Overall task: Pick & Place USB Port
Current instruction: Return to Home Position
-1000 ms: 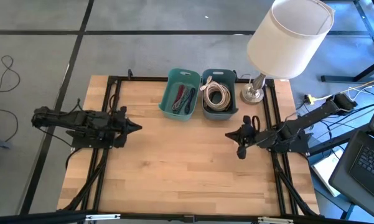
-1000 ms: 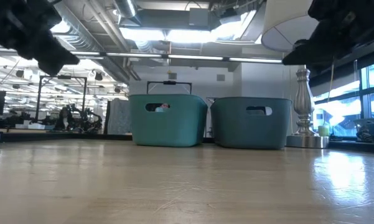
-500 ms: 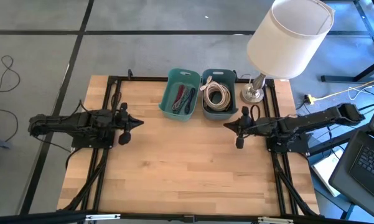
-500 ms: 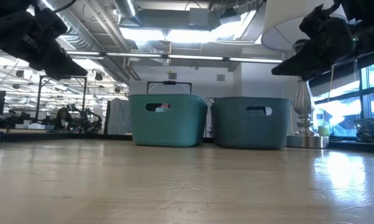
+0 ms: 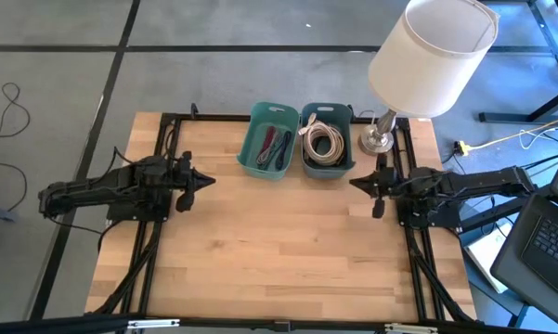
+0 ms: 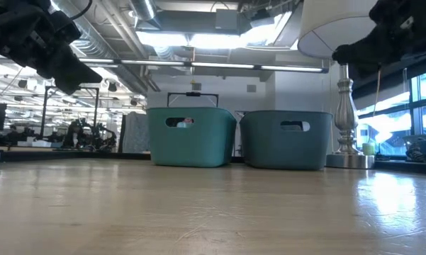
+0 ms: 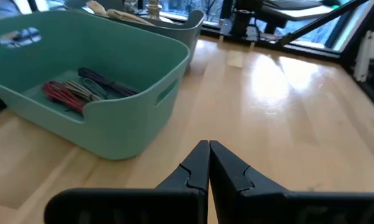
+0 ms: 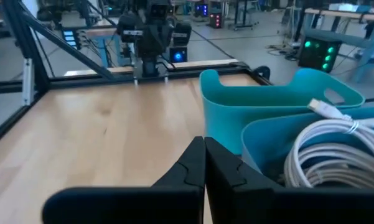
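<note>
Two bins stand at the table's far middle. The lighter teal bin (image 5: 271,141) (image 7: 81,87) holds red and dark coiled cables. The darker bin (image 5: 327,141) (image 8: 311,143) holds white coiled cable, a white plug end (image 8: 327,109) on top. Which of these is the USB port I cannot tell. My left gripper (image 5: 210,179) (image 7: 209,149) hovers shut left of the bins, pointing toward them. My right gripper (image 5: 354,182) (image 8: 204,146) hovers shut just near and right of the darker bin. Both hang well above the wood (image 6: 64,60) (image 6: 354,53) with nothing between their fingers.
A lamp with a white shade (image 5: 431,54) stands on its metal base (image 5: 379,141) at the far right corner, beside the darker bin. A black frame (image 5: 167,130) runs round the tabletop. Bare wood (image 5: 279,241) fills the middle and near part.
My right gripper has drawn back toward the table's right edge and swung toward the far edge, ending close beside the darker bin. My left gripper has swung a little toward the far edge, pointing more at the bins. Both have stayed shut.
</note>
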Robot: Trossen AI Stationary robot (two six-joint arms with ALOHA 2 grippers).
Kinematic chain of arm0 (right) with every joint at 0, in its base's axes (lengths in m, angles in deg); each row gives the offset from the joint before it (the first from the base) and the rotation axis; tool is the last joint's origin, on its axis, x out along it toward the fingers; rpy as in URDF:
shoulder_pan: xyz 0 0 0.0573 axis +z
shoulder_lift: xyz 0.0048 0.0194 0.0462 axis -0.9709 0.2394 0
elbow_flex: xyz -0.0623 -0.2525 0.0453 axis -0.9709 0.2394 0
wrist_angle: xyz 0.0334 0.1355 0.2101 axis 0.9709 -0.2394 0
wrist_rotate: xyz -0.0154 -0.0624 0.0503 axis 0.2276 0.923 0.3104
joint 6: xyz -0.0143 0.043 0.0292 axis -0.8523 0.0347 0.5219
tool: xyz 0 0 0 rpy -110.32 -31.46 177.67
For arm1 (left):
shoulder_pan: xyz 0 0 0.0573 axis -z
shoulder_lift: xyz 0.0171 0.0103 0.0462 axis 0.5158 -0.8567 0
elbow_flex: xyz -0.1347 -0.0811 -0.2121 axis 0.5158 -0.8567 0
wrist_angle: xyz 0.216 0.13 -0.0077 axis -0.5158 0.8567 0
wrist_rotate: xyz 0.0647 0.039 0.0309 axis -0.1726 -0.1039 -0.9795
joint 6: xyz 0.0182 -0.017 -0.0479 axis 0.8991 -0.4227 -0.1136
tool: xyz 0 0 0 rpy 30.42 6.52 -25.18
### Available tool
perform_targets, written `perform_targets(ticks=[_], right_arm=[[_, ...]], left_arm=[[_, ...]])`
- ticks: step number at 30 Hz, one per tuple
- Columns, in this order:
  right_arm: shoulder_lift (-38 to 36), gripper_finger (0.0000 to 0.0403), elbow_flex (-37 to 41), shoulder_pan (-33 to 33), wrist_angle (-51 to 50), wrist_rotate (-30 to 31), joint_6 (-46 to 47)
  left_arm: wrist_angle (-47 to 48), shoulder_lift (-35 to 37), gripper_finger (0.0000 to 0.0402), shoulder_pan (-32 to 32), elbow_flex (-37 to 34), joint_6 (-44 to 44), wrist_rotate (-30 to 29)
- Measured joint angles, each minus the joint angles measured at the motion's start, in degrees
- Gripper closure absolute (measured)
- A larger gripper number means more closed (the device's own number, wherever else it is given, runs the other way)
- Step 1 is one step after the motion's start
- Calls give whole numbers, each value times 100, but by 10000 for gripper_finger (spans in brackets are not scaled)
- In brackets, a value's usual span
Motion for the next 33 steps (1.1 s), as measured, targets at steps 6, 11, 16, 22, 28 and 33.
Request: perform_targets(ticks=[6,11,16,22,28,33], right_arm=[[-410,403,0,223,-670,-15,235],[-478,403,69,411,-747,-13,252],[-478,403,533,530,-279,-13,395],[-478,403,1139,532,775,-9,397],[-462,403,1386,532,800,7,632],[-436,402,1386,527,822,258,568]], left_arm=[[14,0,401,-100,0,-211,216],[26,0,398,-187,0,-241,24],[67,0,400,-255,0,-388,-89],[309,0,399,-255,0,-785,-93],[472,0,397,-255,0,-928,-132],[457,0,394,-255,0,-915,-124]])
